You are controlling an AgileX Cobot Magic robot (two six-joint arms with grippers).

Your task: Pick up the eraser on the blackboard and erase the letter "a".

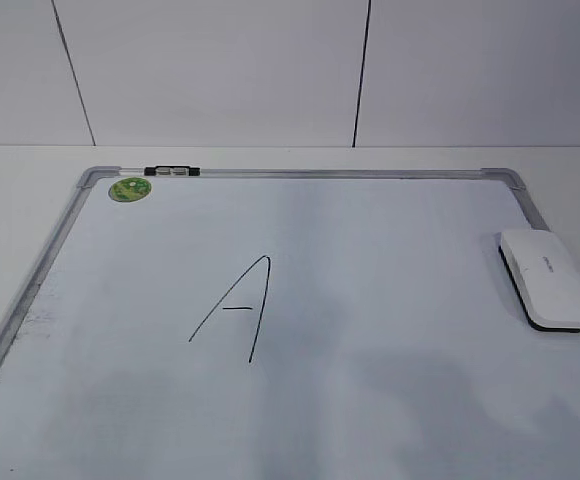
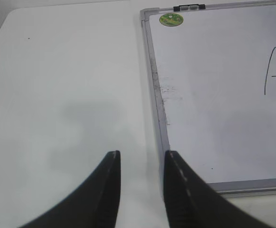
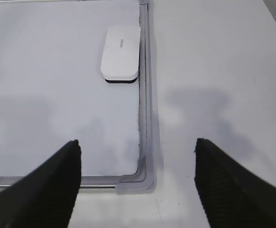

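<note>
Your eraser point(image 1: 548, 276) lies flat on the board point(image 1: 370, 420), felt side down, tight against the right frame and toward the table's far right corner. It is parked clear of the writing, so you can take it without smudging anything.

The only letter on the board is a tall, angular capital "A" point(image 1: 235, 310) near the middle; no small cursive letter shows in any view, so treat this one as your likely target (a judgement, not something the pictures settle).

Your right gripper point(image 3: 137, 147) hangs over the board's near right corner with its fingers point(image 3: 57, 180) spread wide, lined up roughly with the eraser ahead of it, which suits a straight reach forward. Your left gripper point(image 2: 142, 156) hovers over bare table point(image 2: 57, 95) just off the board's left frame, fingers point(image 2: 110, 180) a narrow gap apart, holding nothing.

Neither arm appears in the outside view. That view also cuts off the board's near edge, and the left wrist view clips the letter's right half. The grey lettering on the eraser is too small to read.
</note>
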